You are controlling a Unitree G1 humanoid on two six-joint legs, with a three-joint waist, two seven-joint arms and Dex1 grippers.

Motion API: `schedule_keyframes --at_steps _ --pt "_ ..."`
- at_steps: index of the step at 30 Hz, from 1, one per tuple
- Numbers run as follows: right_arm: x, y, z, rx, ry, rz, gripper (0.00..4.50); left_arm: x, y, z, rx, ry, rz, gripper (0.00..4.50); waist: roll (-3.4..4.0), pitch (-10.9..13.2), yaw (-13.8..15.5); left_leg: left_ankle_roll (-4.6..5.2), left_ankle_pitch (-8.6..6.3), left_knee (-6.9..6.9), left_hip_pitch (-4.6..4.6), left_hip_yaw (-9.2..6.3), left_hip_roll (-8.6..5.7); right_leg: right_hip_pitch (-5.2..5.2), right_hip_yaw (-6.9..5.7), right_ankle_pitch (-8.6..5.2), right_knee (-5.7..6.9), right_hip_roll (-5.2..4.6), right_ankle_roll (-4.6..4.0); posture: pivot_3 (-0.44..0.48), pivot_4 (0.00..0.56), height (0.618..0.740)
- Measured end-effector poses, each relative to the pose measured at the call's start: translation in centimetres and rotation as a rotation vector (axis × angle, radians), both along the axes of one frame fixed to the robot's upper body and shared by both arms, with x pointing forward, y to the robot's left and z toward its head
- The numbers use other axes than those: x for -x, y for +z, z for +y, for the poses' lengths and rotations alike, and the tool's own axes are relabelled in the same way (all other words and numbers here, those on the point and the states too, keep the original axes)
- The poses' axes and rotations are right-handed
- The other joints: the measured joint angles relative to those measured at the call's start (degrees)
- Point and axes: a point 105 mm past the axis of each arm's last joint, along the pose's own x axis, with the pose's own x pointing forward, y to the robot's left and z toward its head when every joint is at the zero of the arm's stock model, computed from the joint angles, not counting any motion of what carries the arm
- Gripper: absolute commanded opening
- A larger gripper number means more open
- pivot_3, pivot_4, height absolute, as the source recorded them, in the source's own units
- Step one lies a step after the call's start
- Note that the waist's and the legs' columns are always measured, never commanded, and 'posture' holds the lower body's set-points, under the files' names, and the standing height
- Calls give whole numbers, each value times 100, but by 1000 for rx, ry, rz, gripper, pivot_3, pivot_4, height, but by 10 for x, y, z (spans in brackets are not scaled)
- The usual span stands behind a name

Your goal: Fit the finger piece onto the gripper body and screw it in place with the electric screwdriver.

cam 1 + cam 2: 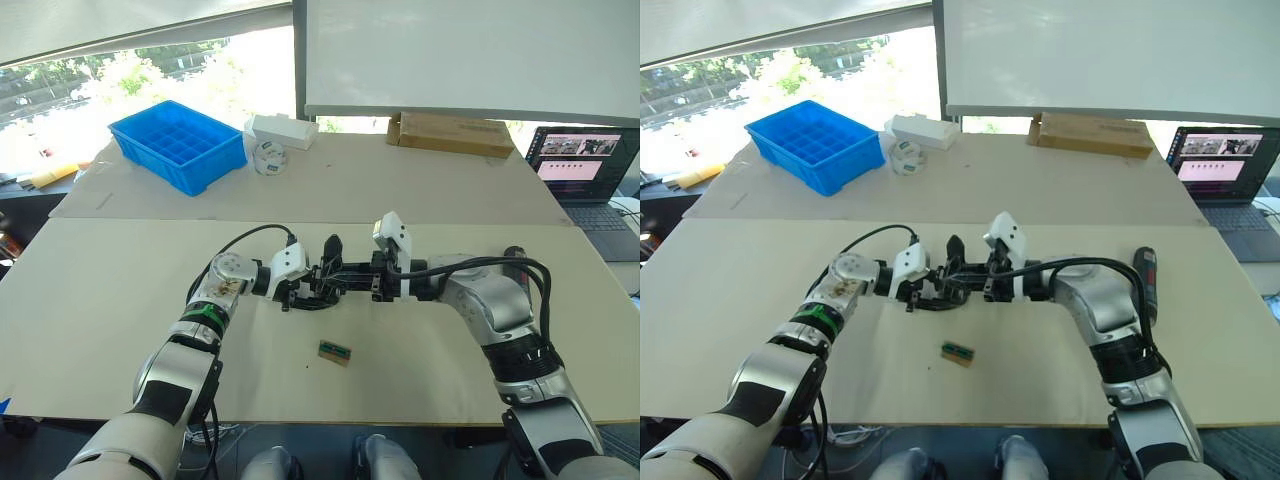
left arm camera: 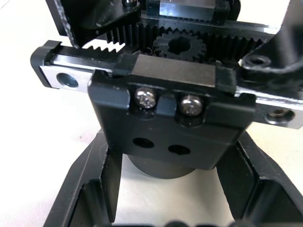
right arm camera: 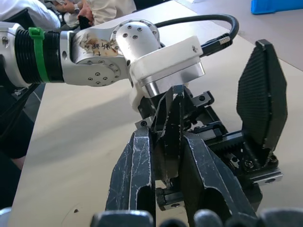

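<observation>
1. Our right gripper (image 3: 163, 156) pinches the finger piece (image 3: 173, 127) tight and stands it against the body (image 3: 222, 142), so the holes can line up.
2. Our left gripper (image 1: 293, 292) clamps the body and holds it just above the counter (image 1: 120, 300), keeping it steady.
3. The body is black, with gear teeth and two shiny screws.
4. The screwdriver (image 1: 1147, 280) lies on the counter to our right, waiting.

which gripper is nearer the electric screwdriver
Right. The electric screwdriver lies on the table out beyond the right arm's elbow; the right gripper is at mid-table, and the left gripper lies farther off, meeting it from the other side.
</observation>
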Motion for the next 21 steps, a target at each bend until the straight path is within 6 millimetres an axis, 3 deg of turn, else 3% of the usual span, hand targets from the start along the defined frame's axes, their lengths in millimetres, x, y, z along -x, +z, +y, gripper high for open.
schedule_keyframes --at_steps 9,21 --pt "3 6 3 123 73 -147 328 0 0 0 -2 0 -2 2273 0 0 -1 0 0 0 0 1 0 0 0 -1 -1 0 1 0 150 738" --pt "1 7 4 197 104 -174 328 0 1 -2 -7 -4 -8 2273 0 0 6 0 0 0 0 2 0 1 -1 -1 0 -1 1 0 150 738"
